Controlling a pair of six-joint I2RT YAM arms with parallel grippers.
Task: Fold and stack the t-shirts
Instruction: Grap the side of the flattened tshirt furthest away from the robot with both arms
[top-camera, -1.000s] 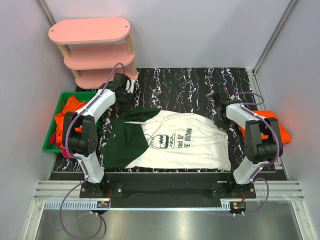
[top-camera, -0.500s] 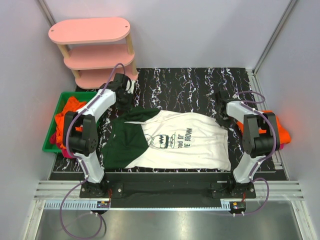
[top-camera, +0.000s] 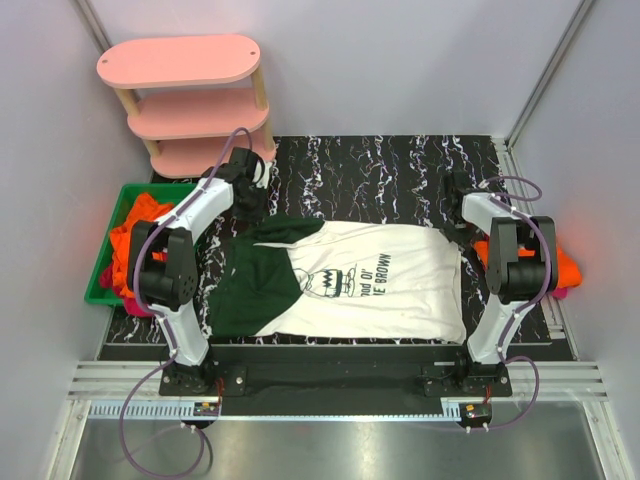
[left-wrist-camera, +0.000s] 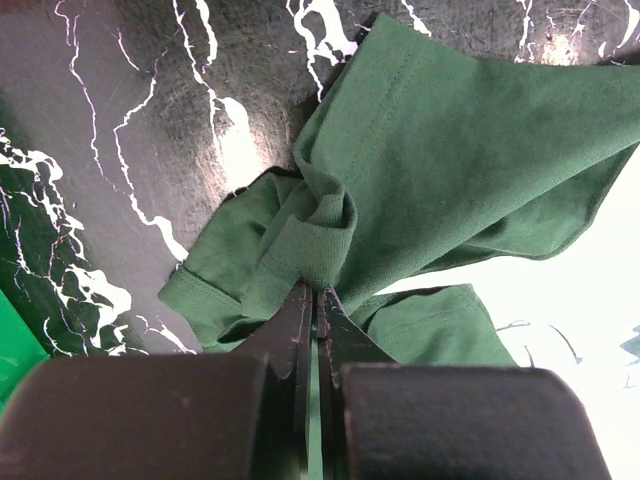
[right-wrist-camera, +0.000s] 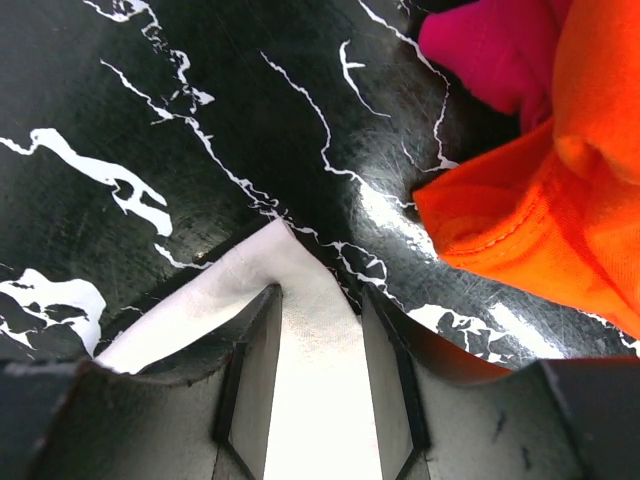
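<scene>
White t-shirt (top-camera: 380, 290) spread flat along near bench (top-camera: 380, 170) edge. Left jaws clamped on bunched green sleeve (left-wrist-camera: 330, 230); right jaws parted, hem corner (right-wrist-camera: 290, 270) loose between. Risk: corner lost, shirt dragged askew by one-sided pull; orange shirt (right-wrist-camera: 540, 200) beside may be snagged.

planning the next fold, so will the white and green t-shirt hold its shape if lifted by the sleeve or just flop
Probably floppy: the green sleeve bunches into soft folds where the left pincer pinches it. The white t-shirt lies flat against the table, so lifted it would likely drape and sag. Pushed, it may wrinkle rather than slide whole.
</scene>
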